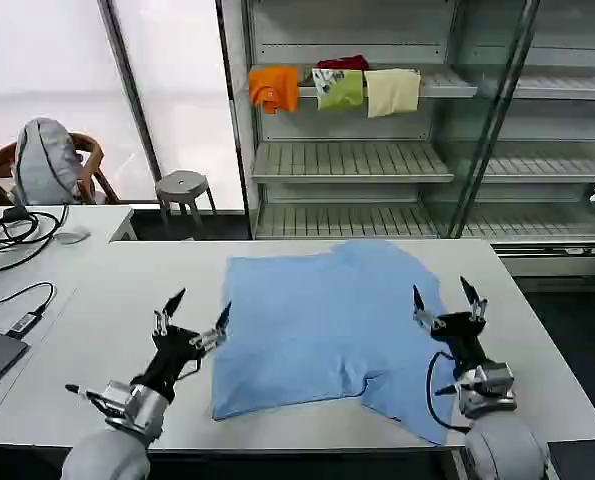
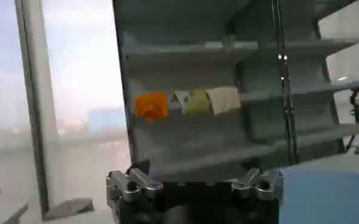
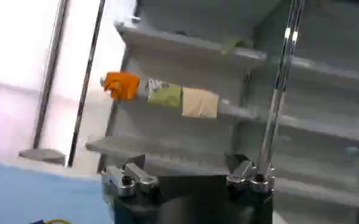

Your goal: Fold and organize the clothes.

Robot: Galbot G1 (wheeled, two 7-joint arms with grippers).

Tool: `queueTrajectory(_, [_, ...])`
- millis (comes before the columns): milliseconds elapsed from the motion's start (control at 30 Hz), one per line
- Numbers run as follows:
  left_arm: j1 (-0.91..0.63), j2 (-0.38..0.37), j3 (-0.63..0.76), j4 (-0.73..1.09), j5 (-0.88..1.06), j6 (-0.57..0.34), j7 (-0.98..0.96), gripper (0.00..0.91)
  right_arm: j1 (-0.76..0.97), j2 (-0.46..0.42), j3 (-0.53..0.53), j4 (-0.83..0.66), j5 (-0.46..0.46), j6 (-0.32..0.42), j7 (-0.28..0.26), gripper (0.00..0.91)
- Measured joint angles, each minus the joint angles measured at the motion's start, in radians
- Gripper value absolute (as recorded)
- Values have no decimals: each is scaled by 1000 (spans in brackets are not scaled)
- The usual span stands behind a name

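shirt [image 1: 327, 325] lies spread mostly flat on the white table [image 1: 117, 290], hem on the left. probably best to pinch both near corners together and lift evenly. left gripper [image 1: 194, 322] hovers just beside its left edge, right gripper [image 1: 445, 303] over its right side, both wide open, empty.

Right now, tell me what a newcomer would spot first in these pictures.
The light-blue T-shirt lies spread out, unfolded, across the middle of the white table. The left claw and the right claw stand open on either side of it, the right one over its edge. Behind, orange, green and cream garments hang over the edge of a shelf.
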Motion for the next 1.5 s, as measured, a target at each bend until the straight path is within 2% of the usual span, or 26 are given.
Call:
queueTrajectory(433, [233,37,21,-112,-100,196,-159,907,-251,5,46,73,27,-45,-23,907])
queueTrajectory(933, [275,28,6,-137,-243,248,-214,907,-338,24,43,84,29,-82,-19,907])
queueTrajectory(967, [271,28,3,-133,-251,247,-215,484,-341,25,41,84,29,-83,-18,71])
queueTrajectory(1000, [266,29,-1,-127,-259,247,-216,121,-343,26,40,84,30,-83,-18,0])
queueTrajectory(1033, [263,30,-4,-122,-264,247,-219,10,-346,28,38,84,31,-83,-17,0])
queueTrajectory(1500, [267,37,14,-106,-275,247,-233,10,-383,37,25,102,38,-87,-13,0])
